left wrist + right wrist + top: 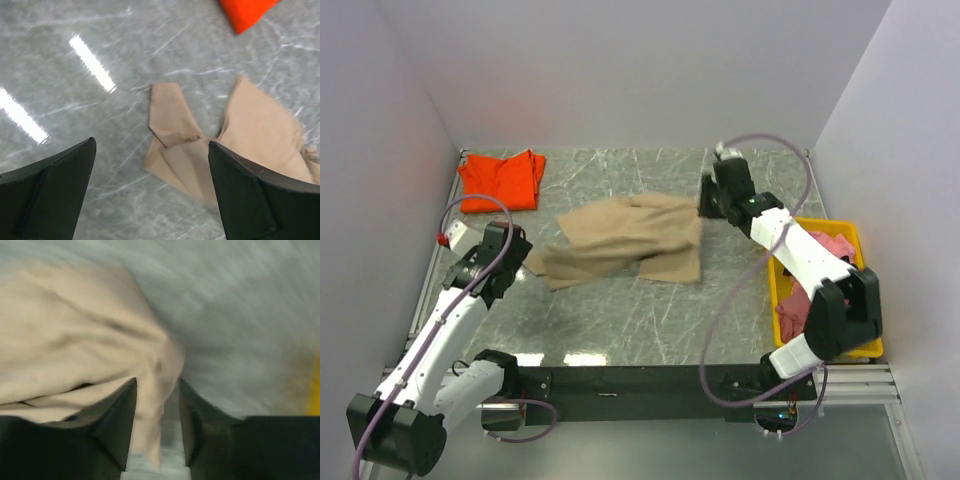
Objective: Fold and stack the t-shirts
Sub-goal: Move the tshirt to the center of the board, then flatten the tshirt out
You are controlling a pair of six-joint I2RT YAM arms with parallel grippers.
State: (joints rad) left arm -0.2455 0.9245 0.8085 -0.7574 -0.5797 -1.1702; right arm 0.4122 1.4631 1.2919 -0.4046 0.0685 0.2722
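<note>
A large tan t-shirt (620, 240) lies crumpled in the middle of the grey marble table. An orange-red t-shirt (500, 180) lies folded at the far left corner. My right gripper (710, 205) is at the tan shirt's far right corner. In the right wrist view its jaws (157, 381) stand apart with a fold of the tan t-shirt (75, 340) between them, and a gap shows beside the right finger. My left gripper (520, 255) hovers wide open by the shirt's left edge. In its wrist view the left gripper (151, 144) holds nothing, with the tan t-shirt's corner (260, 130) below and the orange-red t-shirt (245, 12) beyond.
A yellow tray (775, 290) at the right edge holds bunched pink t-shirts (825, 245), partly behind my right arm. White walls close in the table at the left, back and right. A black rail runs along the near edge.
</note>
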